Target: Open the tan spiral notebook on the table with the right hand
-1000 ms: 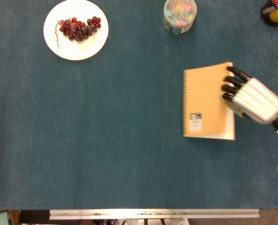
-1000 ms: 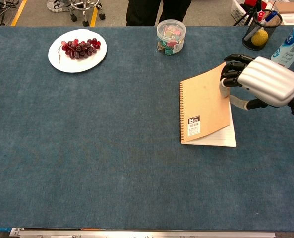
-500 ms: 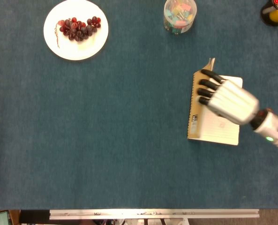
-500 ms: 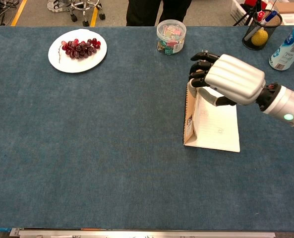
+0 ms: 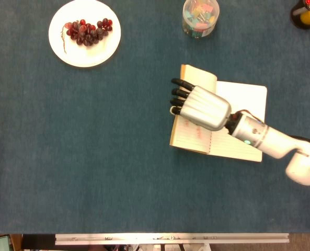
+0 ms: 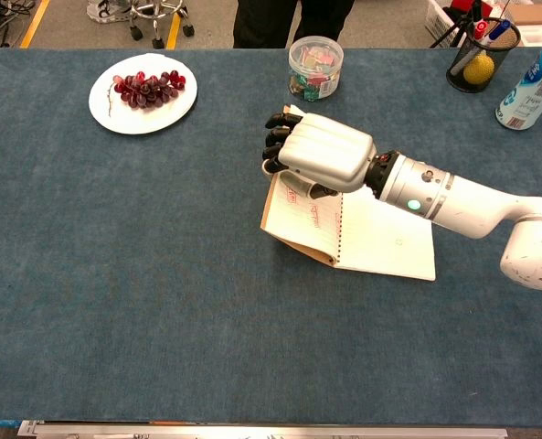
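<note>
The tan spiral notebook (image 5: 243,99) lies open right of the table's centre, its white lined right page (image 6: 389,242) flat on the cloth. Its cover (image 5: 188,133) is turned over to the left and still stands slightly off the table, with the tan outside (image 6: 298,245) showing underneath. My right hand (image 5: 199,107) is over that cover, the dark fingers (image 6: 275,142) curled around its free left edge and the thumb over the inner page. In the chest view the right hand (image 6: 321,155) hides the cover's upper part. My left hand appears in neither view.
A white plate of red grapes (image 5: 84,32) sits at the far left. A clear jar of coloured clips (image 5: 200,17) stands just behind the notebook. A mesh pen cup (image 6: 481,55) and a white bottle (image 6: 534,87) stand at the far right corner.
My right hand has swept left with the cover, from barely lifted a second ago, through upright, to folded over on the left. The inner pages now show.
</note>
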Controlling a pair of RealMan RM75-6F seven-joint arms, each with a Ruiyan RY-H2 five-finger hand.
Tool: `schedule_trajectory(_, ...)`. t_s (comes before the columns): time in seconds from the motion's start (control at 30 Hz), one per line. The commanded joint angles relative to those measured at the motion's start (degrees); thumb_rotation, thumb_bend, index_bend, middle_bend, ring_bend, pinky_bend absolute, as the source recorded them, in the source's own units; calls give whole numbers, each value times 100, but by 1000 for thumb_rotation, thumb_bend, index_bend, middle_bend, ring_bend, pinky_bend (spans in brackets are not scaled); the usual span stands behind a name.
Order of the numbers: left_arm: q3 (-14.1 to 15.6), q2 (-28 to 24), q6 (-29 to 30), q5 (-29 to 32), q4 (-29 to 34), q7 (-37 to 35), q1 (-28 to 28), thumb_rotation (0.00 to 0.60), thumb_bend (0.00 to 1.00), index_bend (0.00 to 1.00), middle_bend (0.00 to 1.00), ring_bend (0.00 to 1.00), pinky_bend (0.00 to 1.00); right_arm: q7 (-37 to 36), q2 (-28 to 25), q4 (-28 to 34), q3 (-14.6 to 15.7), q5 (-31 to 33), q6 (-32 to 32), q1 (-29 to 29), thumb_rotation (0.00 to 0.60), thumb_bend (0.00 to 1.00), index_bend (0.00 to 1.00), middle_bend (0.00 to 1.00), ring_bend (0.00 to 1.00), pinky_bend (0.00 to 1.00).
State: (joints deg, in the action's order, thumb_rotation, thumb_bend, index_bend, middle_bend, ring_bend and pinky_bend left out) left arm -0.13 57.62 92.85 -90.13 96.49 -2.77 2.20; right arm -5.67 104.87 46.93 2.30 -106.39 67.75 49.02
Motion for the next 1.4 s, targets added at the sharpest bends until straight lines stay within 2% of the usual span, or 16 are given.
schedule_trajectory(0.03,4,-1,2,-10,1,2,1,600,408,135,106,97,139,113,152,-129,-37,114,-197,68,600,407,502,372,220,162)
schedule_trajectory(0.07,5,0,6,-10,1,1,5,600,408,135,106,97,139,170,194,-156,-41,152,-266,81,600,369,444,341,191,151)
schedule_trajectory(0.17,3,-2,16,-11,5,-1,10,600,408,135,106,97,139,374,283,-173,-79,262,-359,73,600,167,227,210,84,92)
schedule_trajectory(0.27,7,-5,19,-27,15,8,10,600,408,135,106,97,139,551,339,-139,-139,358,-346,44,600,83,86,118,17,52)
schedule_trajectory(0.37,11,-10,28,-40,26,16,15,600,408,135,106,97,139,605,338,-44,-194,436,-269,12,600,31,8,62,0,28)
schedule_trajectory(0.57,-1,-3,20,-33,30,25,6,600,408,135,106,97,139,593,95,265,-339,519,225,-112,600,11,0,45,0,20)
schedule_trajectory(0.77,-4,9,-6,-34,44,55,-10,600,408,135,106,97,139,626,-480,867,-395,588,625,-330,600,14,0,45,0,20)
schedule_trajectory(0.87,1,10,2,-41,32,38,-5,600,408,136,106,97,139,578,-815,1151,-290,555,776,-482,600,14,0,46,0,20)
schedule_trajectory(1.0,-7,10,-4,3,11,16,4,600,408,135,106,97,139,508,-1332,1439,0,448,1015,-798,600,16,0,46,0,20)
schedule_trajectory(1.1,1,28,-54,3,-4,29,-18,600,408,136,105,97,139,511,-1565,1458,183,462,912,-947,600,15,0,51,0,20)
schedule_trajectory(1.23,-1,45,-83,-20,9,48,-45,600,408,135,106,97,139,579,-1587,1316,278,495,729,-1028,600,16,0,53,0,20)
schedule_trajectory(1.4,-3,29,-64,-32,39,46,-43,600,408,135,106,97,139,518,-1286,1045,274,511,446,-965,600,16,0,53,0,20)
